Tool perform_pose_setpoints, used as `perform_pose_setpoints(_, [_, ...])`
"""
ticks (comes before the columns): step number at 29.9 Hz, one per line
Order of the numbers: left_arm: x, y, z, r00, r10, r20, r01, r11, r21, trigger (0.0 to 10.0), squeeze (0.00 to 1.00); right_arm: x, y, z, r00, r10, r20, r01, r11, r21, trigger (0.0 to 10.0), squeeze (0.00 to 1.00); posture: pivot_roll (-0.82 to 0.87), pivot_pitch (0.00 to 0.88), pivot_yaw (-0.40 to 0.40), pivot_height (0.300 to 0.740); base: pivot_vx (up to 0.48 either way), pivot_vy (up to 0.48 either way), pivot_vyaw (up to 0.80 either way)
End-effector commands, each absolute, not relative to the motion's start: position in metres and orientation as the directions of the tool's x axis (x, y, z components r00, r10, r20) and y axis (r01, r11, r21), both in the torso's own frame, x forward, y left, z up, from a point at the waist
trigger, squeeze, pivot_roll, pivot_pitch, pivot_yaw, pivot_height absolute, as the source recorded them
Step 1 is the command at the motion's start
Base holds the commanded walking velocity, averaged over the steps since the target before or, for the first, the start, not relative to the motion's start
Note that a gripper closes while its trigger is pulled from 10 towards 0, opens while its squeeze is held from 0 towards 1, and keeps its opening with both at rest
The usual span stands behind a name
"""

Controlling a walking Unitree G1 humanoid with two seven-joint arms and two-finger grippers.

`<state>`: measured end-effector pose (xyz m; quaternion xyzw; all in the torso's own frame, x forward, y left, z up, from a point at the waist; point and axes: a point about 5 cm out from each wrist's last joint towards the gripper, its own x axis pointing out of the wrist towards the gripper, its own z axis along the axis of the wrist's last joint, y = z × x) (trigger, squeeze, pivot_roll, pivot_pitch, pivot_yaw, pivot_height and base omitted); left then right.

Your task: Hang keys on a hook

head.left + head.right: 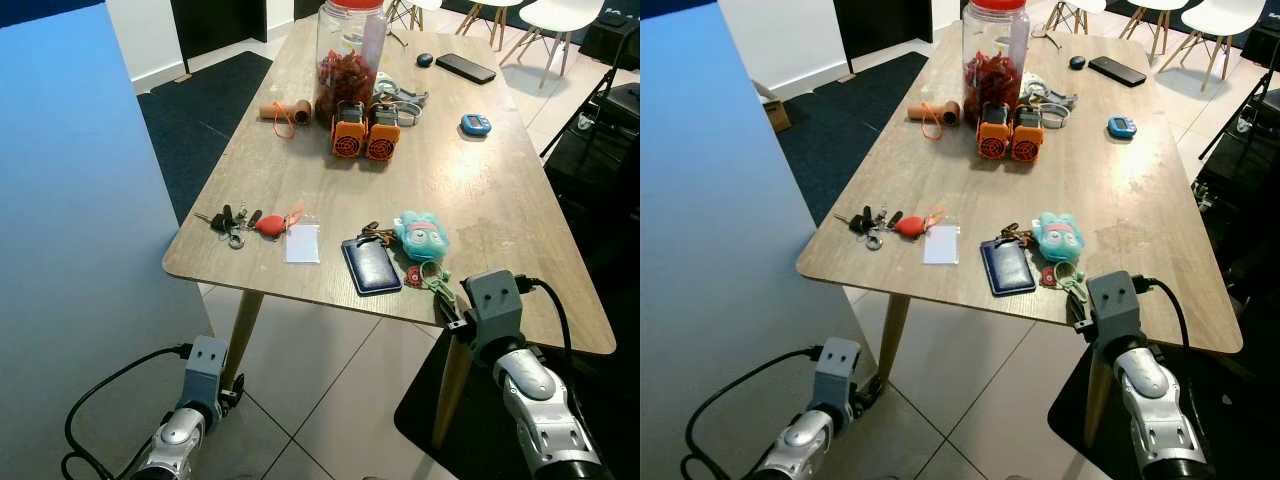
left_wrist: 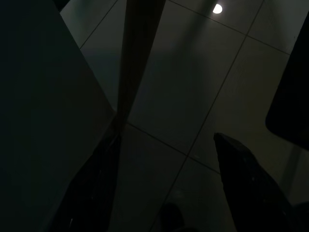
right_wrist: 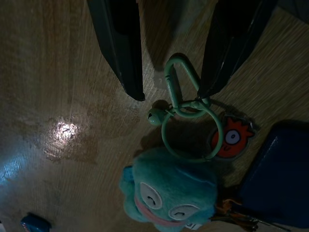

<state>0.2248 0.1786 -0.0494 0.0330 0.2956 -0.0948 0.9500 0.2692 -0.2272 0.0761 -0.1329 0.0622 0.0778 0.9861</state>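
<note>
— Where are the keys?
— The bunch with the teal plush monster, green carabiner clip [image 3: 179, 77] and green ring lies flat near the wooden table's [image 1: 500, 215] front edge, touching a dark blue card wallet [image 1: 370, 265].
— And the right gripper [image 3: 171, 92]?
— Over the clip, fingers spread either side, grasping nothing.
— The left gripper [image 2: 169, 193]?
— Hanging low above the tiled floor [image 2: 193, 96], released.

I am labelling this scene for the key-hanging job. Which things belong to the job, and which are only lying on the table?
Job: green carabiner with its teal plush keychain; right gripper, open around the carabiner.

Lying about: second key bunch, navy card holder, jar, orange fans, phone.
</note>
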Motion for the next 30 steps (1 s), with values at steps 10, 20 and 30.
perform_pose_setpoints(10, [0.222, 0.181, -0.052, 0.799, -0.153, -0.582, 0.194, 0.981, 0.008, 10.0, 0.00, 0.262, -0.220, 0.051, 0.944, 0.162, -0.286, -0.200, 0.973, -0.111, 10.0, 0.00, 0.05, 0.064, -0.023, 0.740, 0.000, 0.000, 0.00])
perform_pose_setpoints(20, [0.220, 0.183, -0.052, 0.796, -0.150, -0.586, 0.192, 0.981, 0.010, 10.0, 0.00, 0.260, -0.218, 0.046, 0.923, 0.176, -0.342, -0.214, 0.974, -0.077, 10.0, 0.00, 0.06, 0.060, -0.026, 0.740, 0.000, 0.000, 0.00])
perform_pose_setpoints(30, [0.221, 0.183, -0.052, 0.794, -0.153, -0.588, 0.199, 0.980, 0.013, 10.0, 0.00, 0.265, -0.219, 0.049, 0.934, 0.135, -0.330, -0.174, 0.980, -0.093, 10.0, 0.00, 0.05, 0.050, -0.022, 0.740, 0.000, 0.000, 0.00])
